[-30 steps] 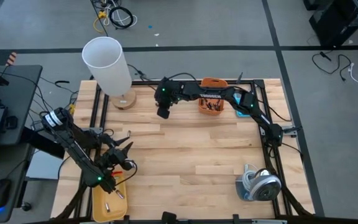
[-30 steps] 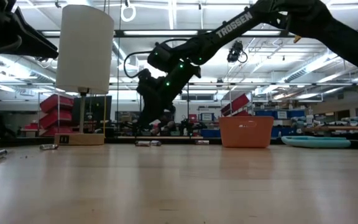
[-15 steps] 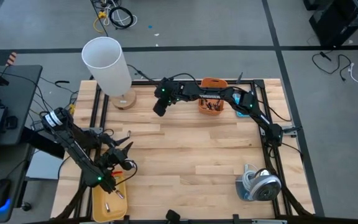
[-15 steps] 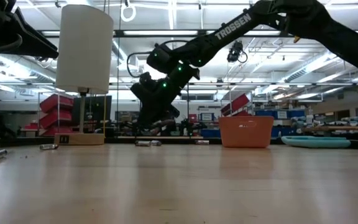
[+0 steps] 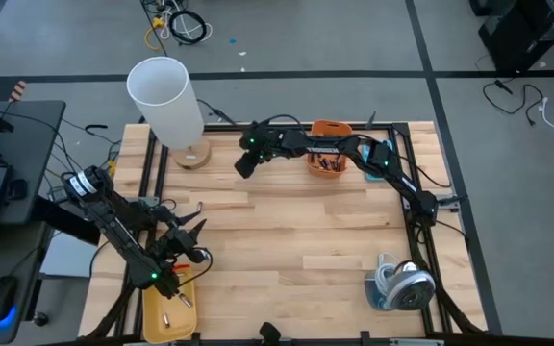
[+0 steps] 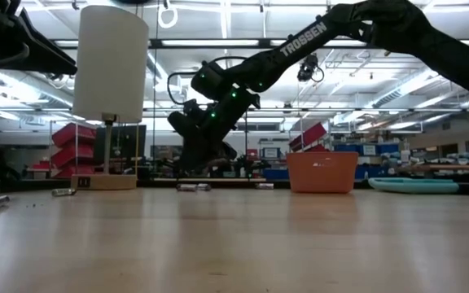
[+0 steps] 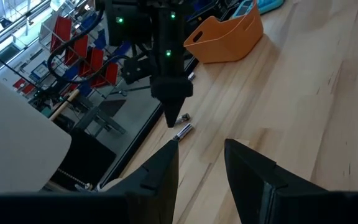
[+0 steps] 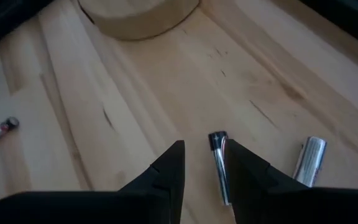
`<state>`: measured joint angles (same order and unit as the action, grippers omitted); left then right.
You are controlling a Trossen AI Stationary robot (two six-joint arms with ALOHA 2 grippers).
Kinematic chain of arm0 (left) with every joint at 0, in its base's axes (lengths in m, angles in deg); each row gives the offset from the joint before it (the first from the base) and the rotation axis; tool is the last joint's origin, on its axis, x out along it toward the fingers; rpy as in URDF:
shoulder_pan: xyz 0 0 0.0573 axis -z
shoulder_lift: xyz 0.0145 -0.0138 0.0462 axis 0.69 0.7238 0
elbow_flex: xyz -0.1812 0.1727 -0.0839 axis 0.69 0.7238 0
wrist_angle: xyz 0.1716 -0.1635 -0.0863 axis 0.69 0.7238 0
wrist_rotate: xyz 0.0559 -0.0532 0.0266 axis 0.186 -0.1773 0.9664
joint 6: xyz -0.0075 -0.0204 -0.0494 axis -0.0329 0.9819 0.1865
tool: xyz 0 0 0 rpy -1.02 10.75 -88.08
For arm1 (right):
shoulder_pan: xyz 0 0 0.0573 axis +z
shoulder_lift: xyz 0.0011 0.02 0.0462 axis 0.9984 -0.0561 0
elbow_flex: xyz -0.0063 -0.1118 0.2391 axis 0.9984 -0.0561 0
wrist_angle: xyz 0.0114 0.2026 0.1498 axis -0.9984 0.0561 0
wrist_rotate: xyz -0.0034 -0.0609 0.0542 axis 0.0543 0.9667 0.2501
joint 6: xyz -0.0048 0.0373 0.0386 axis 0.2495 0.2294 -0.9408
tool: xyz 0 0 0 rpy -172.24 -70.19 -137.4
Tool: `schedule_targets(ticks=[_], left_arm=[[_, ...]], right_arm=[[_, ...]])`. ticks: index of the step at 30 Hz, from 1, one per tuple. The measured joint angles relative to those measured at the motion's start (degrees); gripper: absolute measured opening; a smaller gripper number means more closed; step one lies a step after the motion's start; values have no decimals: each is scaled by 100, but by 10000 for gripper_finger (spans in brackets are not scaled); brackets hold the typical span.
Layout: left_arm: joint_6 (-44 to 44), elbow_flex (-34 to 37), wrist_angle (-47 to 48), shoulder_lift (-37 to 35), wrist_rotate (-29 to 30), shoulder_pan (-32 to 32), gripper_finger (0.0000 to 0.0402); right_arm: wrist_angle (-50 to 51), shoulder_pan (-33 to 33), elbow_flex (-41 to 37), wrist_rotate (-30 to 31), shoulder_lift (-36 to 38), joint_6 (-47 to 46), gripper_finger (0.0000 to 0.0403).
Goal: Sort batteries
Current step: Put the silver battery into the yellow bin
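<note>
Across the right arm, white lettering reads TROSSEN. Its right gripper hangs parted just above a dark battery near the lamp base; a silver battery lies beside it. The left gripper, part open, waits over bare table beyond the yellow tray.

Overhead view evenly lit, soft weak shadows on tabletop. Low view backlit: ceiling strip lights glare, arms read as silhouettes, near tabletop blurred. Right wrist view soft, right claw fingers dark, out of focus. Left wrist view bright ceiling lights beyond left claw.
</note>
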<state>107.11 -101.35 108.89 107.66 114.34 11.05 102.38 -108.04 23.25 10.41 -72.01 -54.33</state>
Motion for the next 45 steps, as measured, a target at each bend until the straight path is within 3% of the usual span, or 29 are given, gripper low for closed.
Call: schedule_targets(ticks=[6,12,19,23,28,34,39,42,45], left_arm=[[-2,0,1,0,188,1,131],[53,0,1,0,210,-23,131],[212,0,-7,0,236,-293,127],[171,0,-3,0,496,-519,91],[156,0,-1,0,866,-800,11],[55,-182,4,0,1004,-1188,2],[-627,-705,0,0,1027,-1433,1],[-915,-1057,1,0,721,-1526,1],[-979,-1334,-34,0,-244,-1619,1]], right_arm=[[-77,-26,55,-95,0,-78,98],[-183,-63,57,-745,190,357,93],[622,-451,66,-684,777,616,27],[1244,-620,66,-677,983,890,8],[1755,-775,64,-517,960,1215,2],[1589,-769,61,-517,957,1624,0],[1510,-765,61,-521,957,1925,0],[1571,-770,61,-521,990,2155,0],[1696,-804,61,-521,1160,2353,0]])
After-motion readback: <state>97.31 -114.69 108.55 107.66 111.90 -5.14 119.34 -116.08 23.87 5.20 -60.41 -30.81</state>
